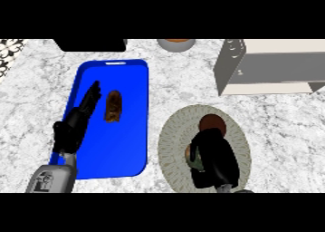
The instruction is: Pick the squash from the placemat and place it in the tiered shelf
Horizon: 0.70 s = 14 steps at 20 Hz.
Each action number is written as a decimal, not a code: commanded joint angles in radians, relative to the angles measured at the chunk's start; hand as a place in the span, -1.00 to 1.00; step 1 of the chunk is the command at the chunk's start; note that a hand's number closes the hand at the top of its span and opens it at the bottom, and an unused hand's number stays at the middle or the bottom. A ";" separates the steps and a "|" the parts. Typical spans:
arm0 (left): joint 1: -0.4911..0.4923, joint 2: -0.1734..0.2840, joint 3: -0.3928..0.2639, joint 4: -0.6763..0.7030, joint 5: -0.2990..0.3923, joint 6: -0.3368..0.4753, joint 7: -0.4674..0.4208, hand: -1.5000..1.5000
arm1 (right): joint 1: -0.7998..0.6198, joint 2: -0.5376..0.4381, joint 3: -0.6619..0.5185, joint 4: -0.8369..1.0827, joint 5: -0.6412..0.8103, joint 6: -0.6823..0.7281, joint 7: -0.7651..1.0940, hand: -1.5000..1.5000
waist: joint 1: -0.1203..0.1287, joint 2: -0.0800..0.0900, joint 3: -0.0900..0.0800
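Bright and even across the pale marble counter (31, 118), apparently lit from overhead, though hard to place any one source. Saturated, flat blue over the tray (118, 145) at left of centre, with a thin pale highlight along its upper rim. Darker grey shading on the left wall and inside the tiered shelf (271, 68) at upper right, against a cream-bright front edge. Reads almost as a black silhouette at lower right: the right hand (215, 156), surface detail swallowed by its own darkness. Slightly better modelled at left, the left hand (74, 124), with faint grey glints along it.
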 commanded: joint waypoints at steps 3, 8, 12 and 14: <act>0.012 -0.073 -0.072 0.007 -0.083 0.076 -0.006 0.00 | -0.026 0.032 -0.063 -0.014 -0.023 0.079 0.076 1.00 | -0.002 0.011 0.006; 0.009 -0.051 -0.028 0.042 -0.041 0.046 -0.040 0.00 | -0.036 0.047 0.082 -0.066 -0.094 -0.051 0.211 1.00 | 0.003 0.010 0.006; -0.019 0.010 0.020 0.039 -0.001 -0.008 -0.021 0.00 | -0.014 0.048 0.035 -0.252 -0.181 -0.164 0.164 1.00 | -0.005 0.009 0.007; 0.001 -0.032 -0.016 0.035 -0.030 0.026 -0.037 0.00 | -0.074 0.048 0.040 -0.312 -0.193 -0.177 0.233 1.00 | -0.002 0.009 0.006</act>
